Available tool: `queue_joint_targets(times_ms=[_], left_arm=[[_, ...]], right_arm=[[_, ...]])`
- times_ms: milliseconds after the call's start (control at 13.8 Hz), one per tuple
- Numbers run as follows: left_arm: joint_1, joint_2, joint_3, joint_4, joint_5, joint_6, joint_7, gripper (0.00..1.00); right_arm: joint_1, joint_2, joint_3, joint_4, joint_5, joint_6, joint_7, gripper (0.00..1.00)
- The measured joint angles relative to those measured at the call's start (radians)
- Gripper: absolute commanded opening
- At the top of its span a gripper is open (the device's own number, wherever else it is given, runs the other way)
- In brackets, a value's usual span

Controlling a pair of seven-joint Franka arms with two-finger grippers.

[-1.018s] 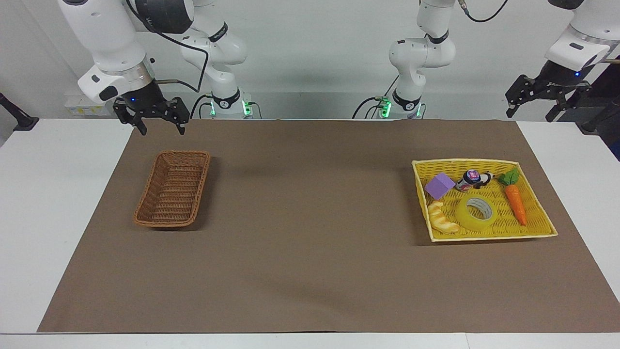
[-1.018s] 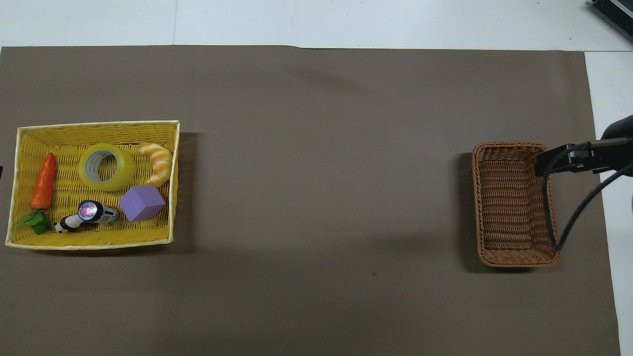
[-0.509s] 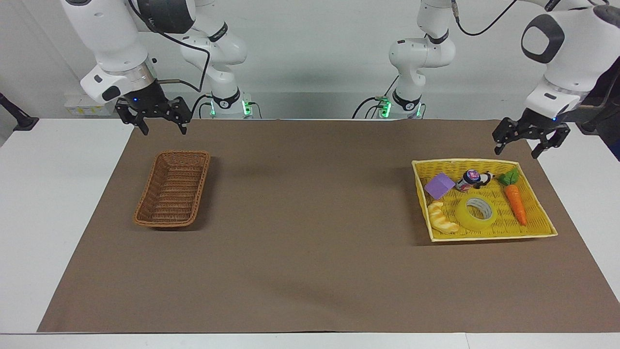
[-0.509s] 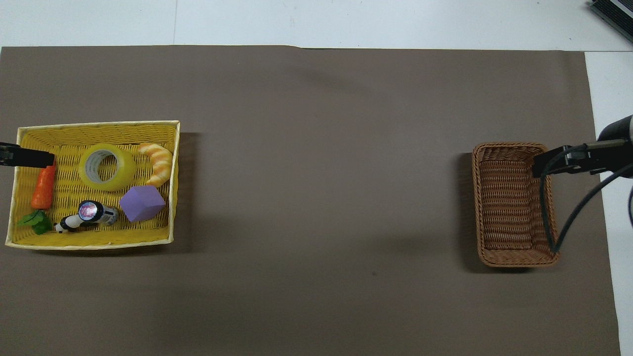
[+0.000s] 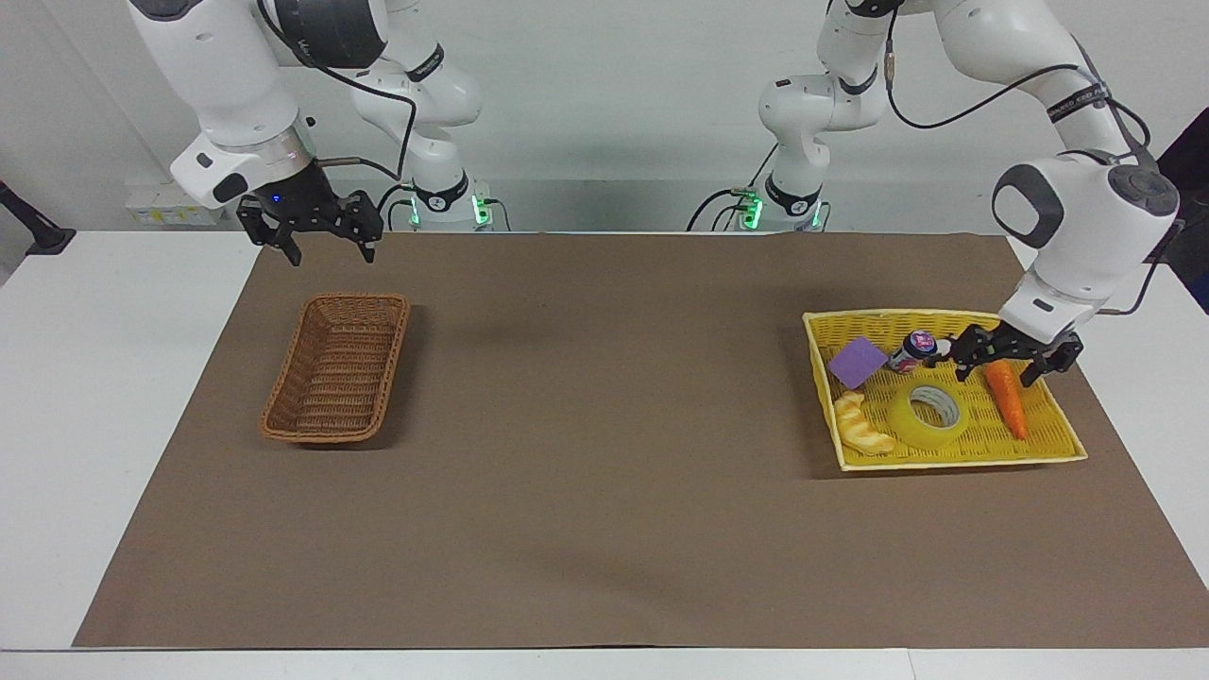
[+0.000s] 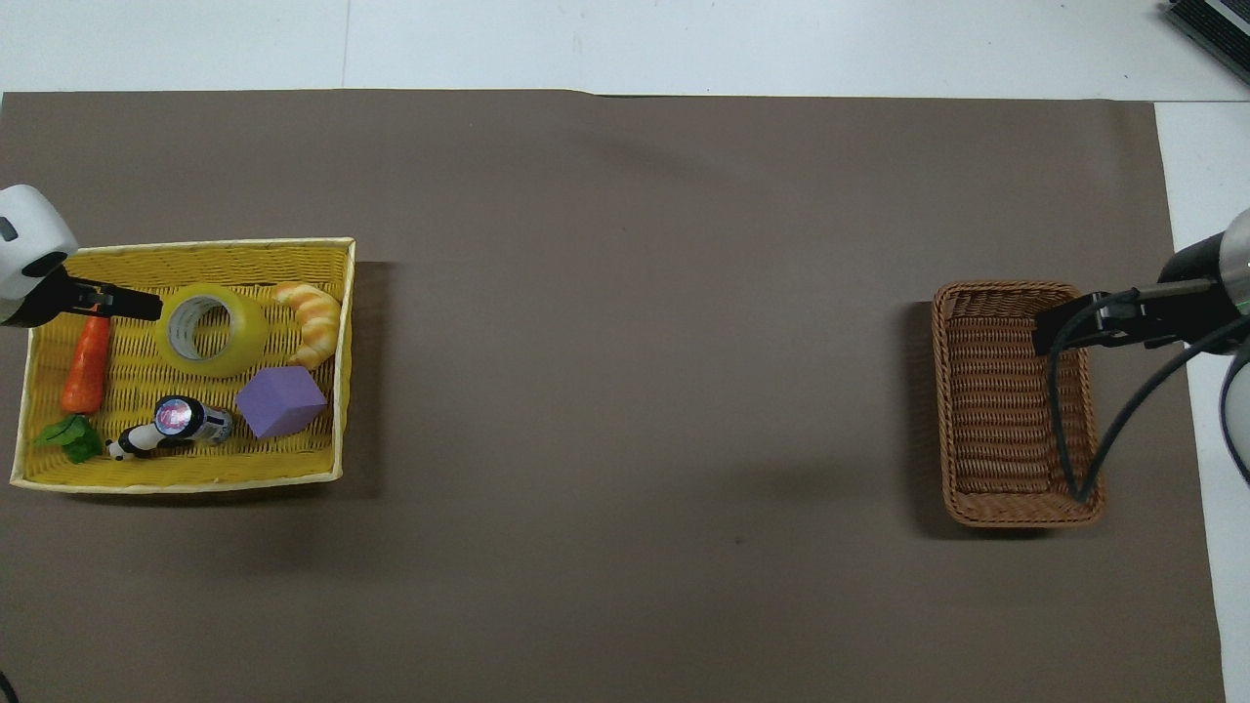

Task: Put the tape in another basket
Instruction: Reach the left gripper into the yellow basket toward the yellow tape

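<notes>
My fingers on the left gripper (image 5: pixel 1007 365) are spread wide and hanging over the yellow basket (image 5: pixel 1058 451), over the carrot (image 5: pixel 1007 400) at about two o'clock from the tape (image 5: pixel 927 415), which is lying flat in that basket. I am in the reaching step; next I judge I need to centre over the roll, descend and close, then carry it to the brown basket (image 5: pixel 337 380), near which my right gripper (image 5: pixel 324 244) is waiting open. No writing is readable anywhere.
</notes>
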Motion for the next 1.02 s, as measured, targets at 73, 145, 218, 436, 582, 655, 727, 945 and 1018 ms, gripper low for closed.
queue_joint_targets(times_ms=[73,145,218,436,582,655,727,945,1018], left_arm=[[0.005,0.029,0.000,-0.002,-0.013,0.028,0.001,1.00],[0.009,0.051,-0.001,-0.006,-0.026,0.047,0.002,1.00],[0.012,0.065,-0.001,-0.011,-0.036,0.063,0.003,1.00],[0.016,0.074,-0.001,-0.026,-0.047,0.071,0.008,0.99],[0.020,0.076,-0.001,-0.043,-0.066,0.072,0.025,0.90],[0.020,0.077,-0.001,-0.049,-0.071,0.072,0.030,0.89],[0.021,0.077,-0.001,-0.056,-0.074,0.072,0.032,0.80],[0.023,0.077,0.000,-0.086,-0.077,0.072,0.064,0.25],[0.024,0.077,0.000,-0.093,-0.078,0.072,0.073,0.08]], right_arm=[[0.000,0.000,0.000,-0.005,0.001,0.009,-0.002,1.00],[0.000,0.000,0.001,-0.009,0.001,0.012,-0.004,1.00],[0.000,0.000,0.001,-0.014,0.001,0.013,-0.005,1.00],[0.001,0.000,0.003,-0.031,0.003,0.014,-0.011,1.00],[0.001,0.001,0.003,-0.044,0.043,0.018,-0.022,1.00],[0.001,0.001,0.003,-0.049,0.067,0.021,-0.024,1.00],[0.001,0.000,0.003,-0.052,0.090,0.024,-0.025,1.00],[0.001,0.000,0.003,-0.067,0.197,0.041,-0.025,1.00],[0.002,0.000,0.003,-0.073,0.240,0.044,-0.025,1.00]])
